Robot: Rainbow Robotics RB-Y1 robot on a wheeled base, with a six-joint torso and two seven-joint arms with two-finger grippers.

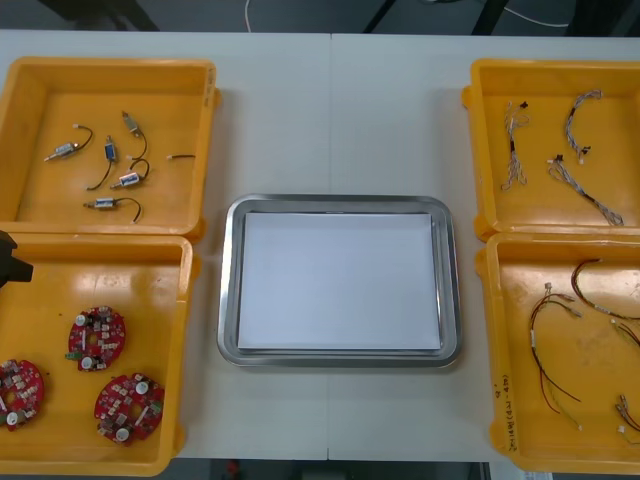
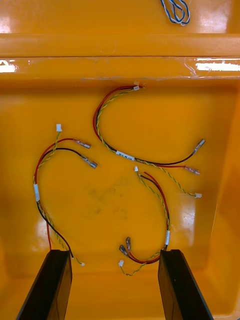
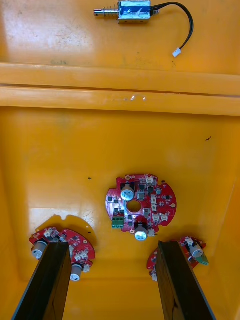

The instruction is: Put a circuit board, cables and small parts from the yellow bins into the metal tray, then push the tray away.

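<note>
Four yellow bins (image 1: 110, 68): two at each side of the counter (image 1: 330, 110).
Left far bin: several small metal parts (image 1: 62, 150) with black leads, lying apart from one another.
Left near bin: three round red circuit boards (image 1: 97, 337), flat on the bin floor.
Left tool (image 3: 112, 250): hangs over the near left bin with its fingers wide apart and holds nothing. One board (image 3: 141, 207) lies just beyond the fingertips, and each of the other two is partly hidden behind a finger.
Metal tray (image 1: 338, 205): mid-counter between the bins, white inside, nothing in it.
Right far bin: twisted blue and white cables (image 1: 580, 180).
Right near bin: red and yellow cables (image 1: 550, 340), curved and lying apart from one another.
Right tool (image 2: 115, 252): over the near right bin, fingers spread wide, empty. The end of one cable lies between the fingertips.
Stage: by the look of it, no item has been moved across.
Risk, boards: a flat board offers only a thin edge, so the fingers could slip off it or nudge a neighbouring board.
Risk, cables: a limp end could catch on the bin wall.
</note>
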